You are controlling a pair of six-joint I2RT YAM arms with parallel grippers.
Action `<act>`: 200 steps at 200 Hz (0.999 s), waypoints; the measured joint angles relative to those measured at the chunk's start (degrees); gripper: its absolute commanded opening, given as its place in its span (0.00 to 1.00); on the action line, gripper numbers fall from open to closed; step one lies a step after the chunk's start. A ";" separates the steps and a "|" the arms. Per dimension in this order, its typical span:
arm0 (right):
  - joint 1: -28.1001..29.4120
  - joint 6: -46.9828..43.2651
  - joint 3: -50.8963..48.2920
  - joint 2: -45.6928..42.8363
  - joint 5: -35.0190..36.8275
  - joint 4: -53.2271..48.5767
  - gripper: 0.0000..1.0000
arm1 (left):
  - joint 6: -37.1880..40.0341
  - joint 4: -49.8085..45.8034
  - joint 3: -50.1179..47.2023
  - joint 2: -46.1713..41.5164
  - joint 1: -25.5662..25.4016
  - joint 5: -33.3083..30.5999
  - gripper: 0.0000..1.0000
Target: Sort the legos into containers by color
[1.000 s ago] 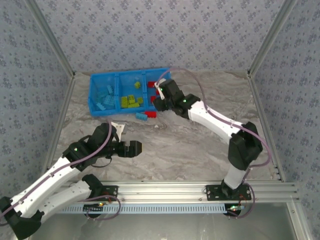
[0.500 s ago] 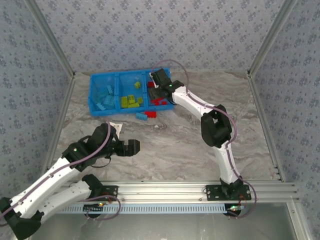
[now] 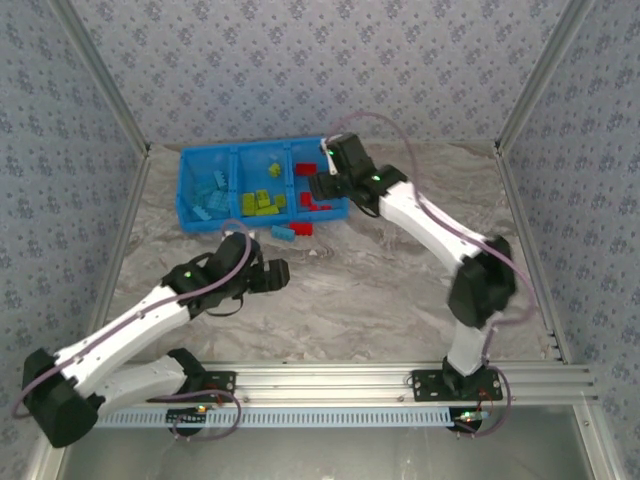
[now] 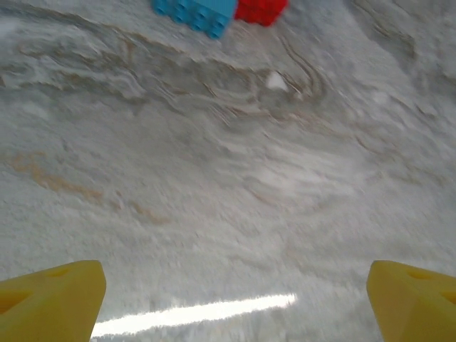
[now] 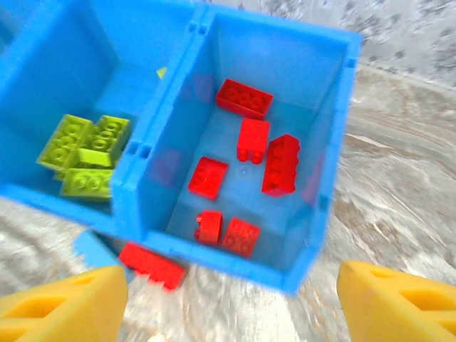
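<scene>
Two bricks [image 5: 151,262] lie beside tray [image 5: 203,251] front; left fingers [image 4: 50,299], right fingers [image 5: 60,306] spread wide.

Marbled grey table [image 4: 228,199], blue tray [image 5: 278,57], red legos [image 5: 244,98], lime legos [image 5: 85,142].

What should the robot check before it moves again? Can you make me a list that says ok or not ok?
1. Is the left gripper open and empty? Ok.
2. Is the right gripper open and empty, over the red compartment? Ok.
3. Does the red compartment hold only red legos? Ok.
4. Is every lego inside the tray? Not ok. A loose blue lego and a loose red lego lie on the table in front of it.
5. Is the table bare between the left gripper and those two? Ok.
6. Is there a gap between those two for a finger? Cannot tell; they lie close side by side.
</scene>
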 measured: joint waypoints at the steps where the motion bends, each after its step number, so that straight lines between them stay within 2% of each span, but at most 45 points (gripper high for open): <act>1: 0.04 0.15 -0.37 -0.55 -0.02 0.02 0.83 | -0.13 0.11 0.07 0.24 0.02 -0.17 0.93; 33: 2.73 4.81 -15.69 -23.67 -2.80 2.38 0.90 | -6.93 5.05 3.52 11.17 4.00 -4.90 0.93; 53: 5.33 7.04 -23.04 -33.57 -3.80 2.40 0.93 | -10.62 7.76 6.36 17.94 7.54 -4.94 0.92; 74: 6.80 9.40 -29.68 -40.04 -3.63 1.88 0.95 | -13.40 10.32 10.38 26.34 10.64 -3.76 0.90; 121: 6.84 12.09 -34.10 -43.82 -1.60 0.04 0.96 | -18.58 12.57 17.88 38.82 12.90 -3.34 0.87; 145: 6.84 12.50 -34.10 -43.93 -0.94 0.00 0.97 | -19.47 12.57 20.04 41.35 13.42 -4.37 0.84; 165: 6.84 12.68 -34.10 -43.93 -0.74 0.00 0.97 | -19.96 12.98 21.44 43.10 14.12 -4.52 0.77; 200: 6.84 12.72 -34.10 -43.93 -0.70 0.00 0.97 | -19.63 13.66 22.18 45.92 15.43 -2.54 0.70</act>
